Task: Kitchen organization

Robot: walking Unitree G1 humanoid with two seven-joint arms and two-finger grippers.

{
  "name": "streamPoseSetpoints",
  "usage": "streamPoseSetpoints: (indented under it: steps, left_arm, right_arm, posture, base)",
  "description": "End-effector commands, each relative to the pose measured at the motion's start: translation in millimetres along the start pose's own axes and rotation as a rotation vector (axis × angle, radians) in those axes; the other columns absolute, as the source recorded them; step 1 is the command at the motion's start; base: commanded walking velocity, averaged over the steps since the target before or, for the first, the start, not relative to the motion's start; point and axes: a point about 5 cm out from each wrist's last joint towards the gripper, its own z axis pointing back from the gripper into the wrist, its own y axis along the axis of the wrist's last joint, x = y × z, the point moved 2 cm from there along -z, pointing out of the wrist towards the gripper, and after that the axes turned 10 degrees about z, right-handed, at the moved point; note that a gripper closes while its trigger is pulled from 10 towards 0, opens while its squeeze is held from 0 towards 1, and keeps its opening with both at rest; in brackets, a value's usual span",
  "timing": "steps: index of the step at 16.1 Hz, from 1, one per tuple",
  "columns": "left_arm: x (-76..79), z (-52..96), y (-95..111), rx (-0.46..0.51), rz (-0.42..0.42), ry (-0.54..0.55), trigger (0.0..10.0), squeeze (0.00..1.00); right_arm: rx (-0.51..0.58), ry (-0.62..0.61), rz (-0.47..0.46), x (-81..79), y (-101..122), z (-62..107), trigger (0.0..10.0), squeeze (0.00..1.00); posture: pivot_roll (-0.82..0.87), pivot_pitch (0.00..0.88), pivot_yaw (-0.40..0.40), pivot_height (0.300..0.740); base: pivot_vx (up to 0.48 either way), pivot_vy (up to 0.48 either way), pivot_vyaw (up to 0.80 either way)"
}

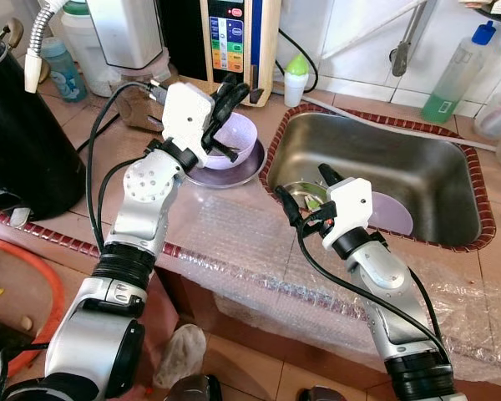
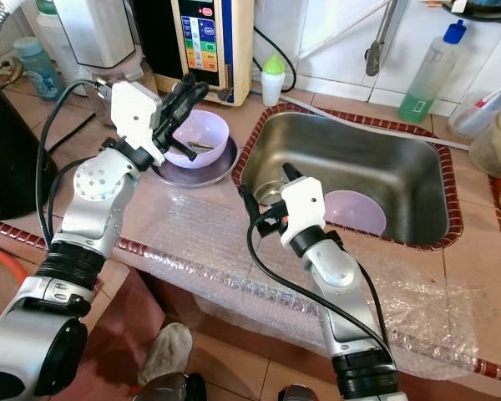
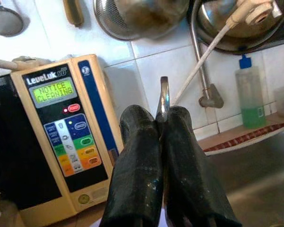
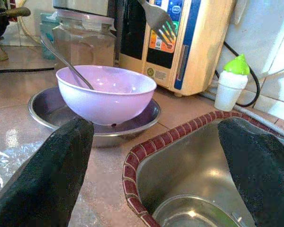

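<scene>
Left gripper (image 1: 230, 93) pinches a metal fork (image 4: 158, 20) above the lilac plastic bowl (image 1: 232, 140); thin grip, could slip. Right gripper (image 1: 305, 190) open at steel sink (image 1: 451, 180).

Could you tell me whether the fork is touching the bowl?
Apart. In the right wrist view the fork, held by the left hand, hangs above the bowl with clear space between.

A: Room above the bowl (image 1: 234, 138)?
B: Tight. Left gripper (image 1: 228, 98) hangs over it, pinching a fork (image 4: 160, 21); spoon (image 4: 66, 59) leans inside. Panel unit (image 1: 234, 38) and jar (image 4: 85, 40) crowd the worktop's back edge.
A: Sink (image 1: 417, 167)?
B: Right gripper (image 1: 305, 188) sits spread over its near-left corner. Purple dish (image 1: 394, 213) and metal plate (image 1: 299, 194) lie on the floor; far side free.
A: Front edge?
B: Bubble wrap (image 1: 234, 242) only.
</scene>
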Motion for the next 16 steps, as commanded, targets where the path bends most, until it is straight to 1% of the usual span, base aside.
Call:
streamPoseSetpoints:
  steps: [1, 2, 3, 4, 5, 6, 7, 8, 10, 11, 12, 13, 16]
  left_arm:
    - [23.4, -11.5, 15, 0.015, 0.056, -0.135, 0.0, 0.00]
    - [30.5, -11.7, 15, 0.004, 0.083, -0.171, 0.0, 0.00]
    - [47.3, -8.1, 7, -0.056, 0.115, -0.262, 0.0, 0.00]
    - [52.4, -6.0, 3, -0.084, 0.120, -0.294, 0.0, 0.00]
    - [64.7, -0.1, -6, -0.152, 0.147, -0.371, 0.0, 0.00]
    - [64.7, -0.1, -6, -0.152, 0.147, -0.371, 0.0, 0.00]
    - [72.9, 4.0, -10, -0.189, 0.161, -0.418, 0.0, 0.00]
    - [80.5, 8.8, -16, -0.232, 0.149, -0.468, 0.0, 0.00]
    - [82.5, 10.1, -17, -0.242, 0.152, -0.471, 0.0, 0.00]
    - [84.7, 11.0, -18, -0.247, 0.162, -0.474, 0.0, 0.00]
    - [86.9, 12.8, -17, -0.258, 0.167, -0.486, 0.0, 0.00]
    - [88.7, 14.7, -18, -0.272, 0.167, -0.495, 0.0, 0.00]
    - [89.5, 18.8, -19, -0.298, 0.159, -0.500, 0.0, 0.00]
  right_arm:
    - [0.016, -0.086, 0.085, 16.6, 4, -2.1, 10.0, 0.00]
    - [0.018, -0.109, 0.099, 20.5, 4, -2.2, 10.0, 0.00]
    - [0.018, -0.105, 0.146, 22.8, 4, -2.4, 10.0, 0.00]
    - [0.019, -0.097, 0.160, 22.5, 4, -2.5, 10.0, 0.00]
    - [0.016, -0.073, 0.207, 22.4, 2, -3.0, 10.0, 0.00]
    - [0.016, -0.073, 0.207, 22.4, 2, -3.0, 10.0, 0.00]
    - [0.019, -0.046, 0.247, 21.9, 2, -4.0, 10.0, 0.00]
    - [0.018, -0.026, 0.290, 23.5, 1, -5.6, 10.0, 0.00]
    - [0.004, -0.002, 0.292, 23.8, -3, -6.0, 10.0, 0.00]
    - [-0.016, 0.028, 0.295, 22.7, -8, -5.5, 4.7, 0.00]
    - [-0.021, 0.040, 0.289, 22.1, -10, -5.9, 2.5, 0.00]
    - [-0.025, 0.050, 0.292, 21.7, -12, -7.0, 0.0, 0.00]
    - [-0.029, 0.080, 0.292, 18.5, -15, -8.6, 0.0, 0.00]
  posture:
    - [-0.05, 0.000, 0.028, 0.740]
    - [-0.05, 0.000, 0.028, 0.740]
    - [-0.05, 0.003, 0.031, 0.740]
    - [-0.05, 0.004, 0.032, 0.740]
    - [-0.05, 0.004, 0.035, 0.740]
    - [-0.05, 0.004, 0.035, 0.740]
    - [-0.05, 0.004, 0.035, 0.740]
    - [-0.05, 0.004, 0.035, 0.740]
    - [-0.06, 0.006, 0.033, 0.740]
    - [-0.05, 0.007, 0.030, 0.740]
    - [-0.05, 0.008, 0.029, 0.740]
    - [-0.05, 0.009, 0.025, 0.740]
    - [-0.04, 0.011, 0.019, 0.740]
  base:
    - [0.000, 0.000, 0.00]
    - [0.000, 0.000, 0.00]
    - [0.000, 0.000, 0.00]
    - [0.000, 0.000, 0.00]
    - [0.000, 0.000, 0.00]
    - [0.000, 0.000, 0.00]
    - [0.000, 0.000, 0.00]
    - [0.000, 0.000, 0.00]
    - [0.000, 0.000, 0.00]
    - [0.000, 0.000, 0.00]
    - [0.000, 0.000, 0.00]
    - [0.000, 0.000, 0.00]
    - [0.000, 0.000, 0.00]
